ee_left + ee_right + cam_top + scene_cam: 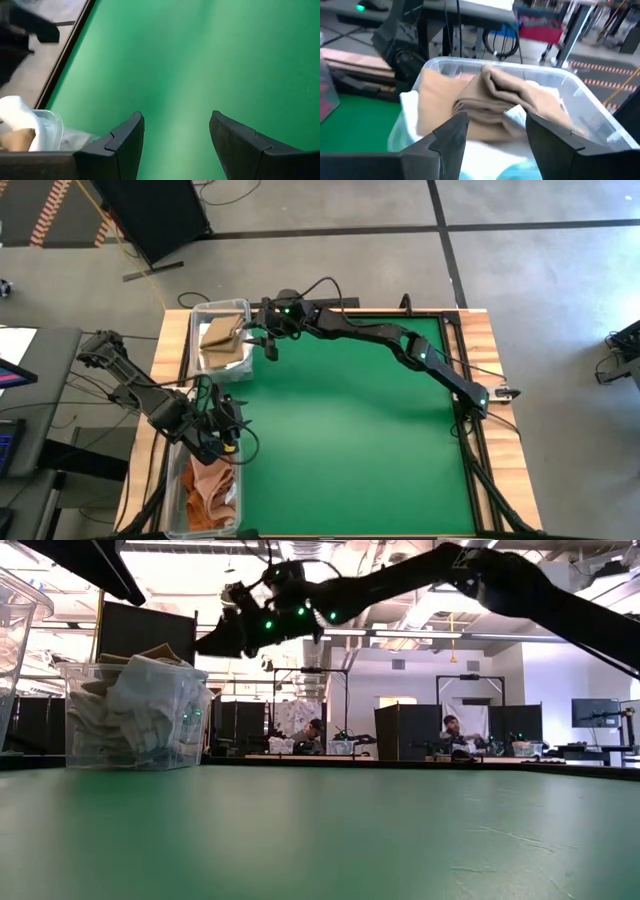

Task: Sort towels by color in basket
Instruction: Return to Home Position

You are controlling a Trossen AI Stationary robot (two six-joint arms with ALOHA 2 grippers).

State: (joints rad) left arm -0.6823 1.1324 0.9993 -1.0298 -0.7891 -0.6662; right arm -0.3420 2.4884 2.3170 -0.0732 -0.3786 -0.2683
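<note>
A folded tan towel (220,332) (490,97) lies on top of white towels (409,107) in the far clear bin (196,340) at the table's left edge. My right gripper (262,340) (495,132) hovers open just beside and above that bin, with the tan towel beyond its fingertips. Salmon and rust towels (212,490) fill the near clear bin (178,480). My left gripper (228,428) (175,135) is open over the green mat, between the two bins. In the low view the far bin (135,715) shows white towels with tan on top.
Both bins stand along the table's left side. The green mat (350,430) stretches right of them under my right arm (400,345). A raised dark frame (470,430) borders the mat. People sit at desks far behind the table (450,730).
</note>
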